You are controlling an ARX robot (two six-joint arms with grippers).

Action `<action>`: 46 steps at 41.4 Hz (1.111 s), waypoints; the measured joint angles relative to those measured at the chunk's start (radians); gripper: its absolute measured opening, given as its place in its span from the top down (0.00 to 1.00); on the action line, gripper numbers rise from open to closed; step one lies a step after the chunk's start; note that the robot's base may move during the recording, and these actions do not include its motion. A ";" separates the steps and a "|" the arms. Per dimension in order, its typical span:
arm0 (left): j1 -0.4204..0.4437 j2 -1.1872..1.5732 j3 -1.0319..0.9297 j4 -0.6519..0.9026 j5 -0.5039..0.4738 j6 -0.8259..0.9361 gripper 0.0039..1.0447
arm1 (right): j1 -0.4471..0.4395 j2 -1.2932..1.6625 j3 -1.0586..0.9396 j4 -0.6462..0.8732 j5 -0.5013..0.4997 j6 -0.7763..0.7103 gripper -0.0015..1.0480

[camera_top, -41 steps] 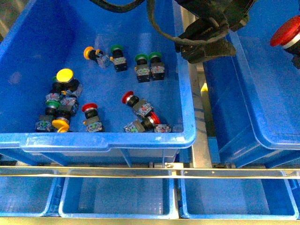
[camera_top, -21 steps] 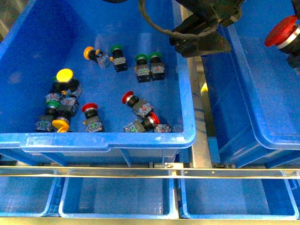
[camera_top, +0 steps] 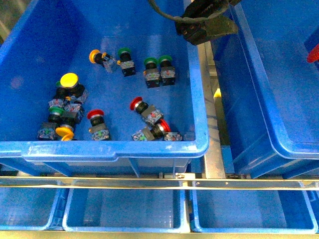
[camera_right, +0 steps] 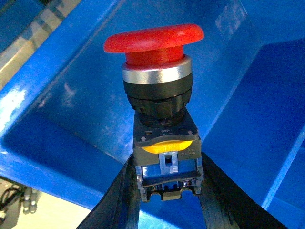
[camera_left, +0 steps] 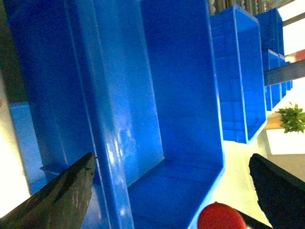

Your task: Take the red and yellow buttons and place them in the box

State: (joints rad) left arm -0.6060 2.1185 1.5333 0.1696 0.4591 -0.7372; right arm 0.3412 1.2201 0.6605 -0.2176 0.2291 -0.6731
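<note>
Right jaws around red button (camera_right: 153,40), farther right

The front view's edge crops the red button (camera_top: 314,54).

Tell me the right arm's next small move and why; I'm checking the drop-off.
Probably open the right gripper to release: it clamps the red button by its lower block, and blue walls of the box show behind it, so it seems to be over the box.
</note>
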 joint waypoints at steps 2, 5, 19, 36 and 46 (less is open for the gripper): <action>-0.002 -0.010 -0.014 -0.002 0.000 0.000 0.08 | 0.003 0.000 -0.002 0.000 0.002 0.002 0.74; -0.002 -0.033 -0.047 0.002 0.003 0.003 0.08 | 0.004 -0.005 -0.004 0.000 0.005 0.004 0.74; 0.091 -0.125 -0.166 -0.059 -0.002 0.126 0.08 | -0.032 -0.043 -0.036 0.014 0.026 0.003 0.74; 0.253 -0.284 -0.406 -0.057 -0.015 0.289 0.08 | -0.071 -0.066 -0.040 0.043 0.074 -0.001 0.74; 0.378 -0.441 -0.604 -0.057 0.003 0.380 0.08 | -0.102 -0.142 -0.095 0.087 0.120 0.024 0.74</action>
State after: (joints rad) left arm -0.2283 1.6772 0.9295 0.1123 0.4618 -0.3576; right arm 0.2390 1.0782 0.5659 -0.1307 0.3489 -0.6491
